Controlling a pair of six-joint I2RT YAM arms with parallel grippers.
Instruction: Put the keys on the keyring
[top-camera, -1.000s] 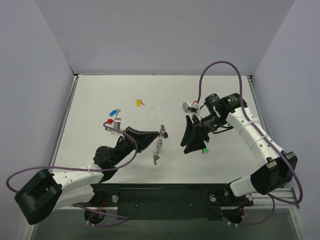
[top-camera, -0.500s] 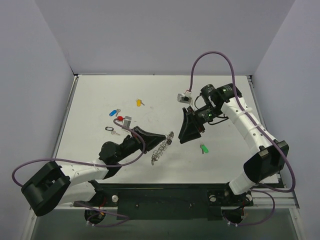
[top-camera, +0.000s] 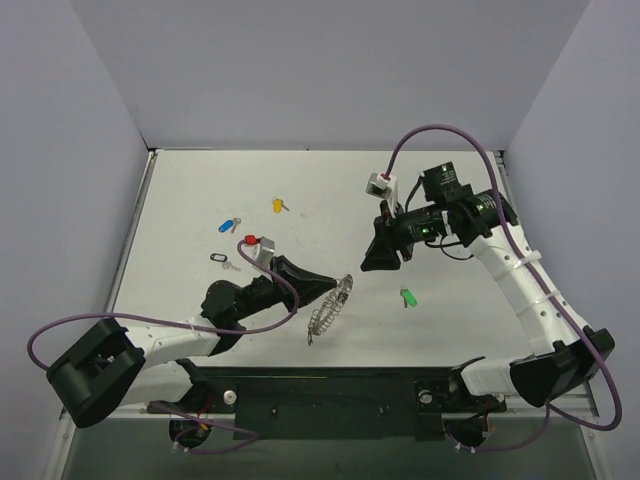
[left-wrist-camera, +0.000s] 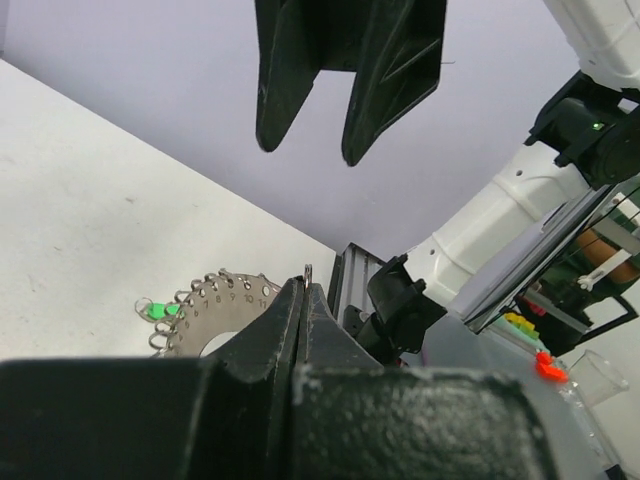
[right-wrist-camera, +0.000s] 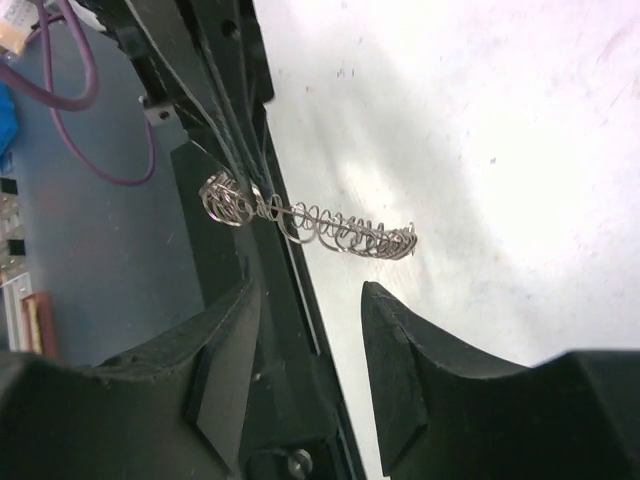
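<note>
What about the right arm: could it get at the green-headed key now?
Probably yes: the green-headed key lies alone on the table near the right gripper, open and empty; the keyring in the left gripper is well aside.

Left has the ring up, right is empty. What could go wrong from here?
1. The left gripper pinches the keyring only at its rim, so it may swivel or slip when a key is pushed on.
2. The green key lies flat on the table; the open right gripper may fail to pick it.
3. The grippers sit close and could clash.
</note>
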